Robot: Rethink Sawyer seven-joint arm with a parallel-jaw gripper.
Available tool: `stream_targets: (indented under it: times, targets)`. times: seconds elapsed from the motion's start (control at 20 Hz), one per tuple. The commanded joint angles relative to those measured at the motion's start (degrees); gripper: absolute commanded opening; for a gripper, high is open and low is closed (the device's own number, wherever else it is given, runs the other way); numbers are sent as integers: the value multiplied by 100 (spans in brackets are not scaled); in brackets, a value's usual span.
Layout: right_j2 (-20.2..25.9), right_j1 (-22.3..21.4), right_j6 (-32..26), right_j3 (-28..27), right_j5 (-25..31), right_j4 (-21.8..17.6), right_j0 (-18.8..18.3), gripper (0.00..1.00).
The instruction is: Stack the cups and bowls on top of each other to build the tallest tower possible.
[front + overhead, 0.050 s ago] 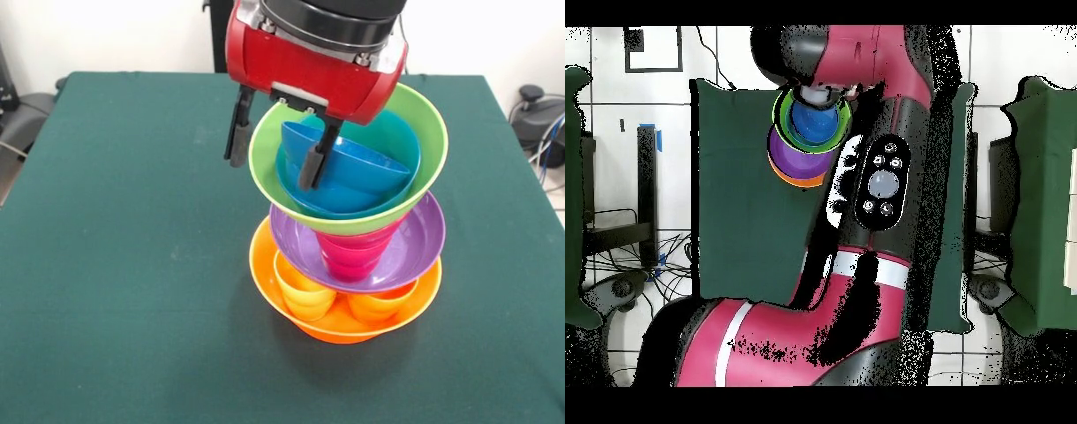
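Worktop [106,265]: dark green cloth, matte, smooth with faint creases.

Tower [353,256] stands right of centre on the cloth in the front view. All pieces glossy moulded plastic.

- Base: large orange bowl [265,265], wide and shallow, flat on the cloth.
- Inside it, side by side: yellow cup [303,291] and orange cup [375,306], small tapered tumblers.
- Purple bowl [415,243] rests on those two cups, rim roughly level.
- Pink cup [353,252] stands upright in the purple bowl; ribbed bands on its wall show clearly.
- Lime green bowl [433,132] sits on the pink cup, deep and conical, tipped toward the camera so its inside shows.
- Nested inside it: light blue bowl [402,141], and in that a dark blue bowl [353,172], tilted with one rim raised.

Gripper [275,147]: red housing, black slender fingers [237,132]. Jaws stand wide apart, straddling the green bowl's rim: one finger outside the bowl, the other down inside against the dark blue bowl. Nothing is clamped between them.

Overhead view: the arm [865,200] covers much of the cloth; the tower [805,140] shows as concentric rings of green, blue, purple and orange beside it.
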Motion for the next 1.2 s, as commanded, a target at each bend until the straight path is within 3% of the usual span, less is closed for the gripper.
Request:
stream_targets:
  times: [0.05,0.2,1.2]
  targets:
    - [731,265,-1973,179,703,-337,-132,100]
    - [775,325,-2018,64,938,-342,-169,100]
    - [949,248,-2039,249,813,-377,-198,100]
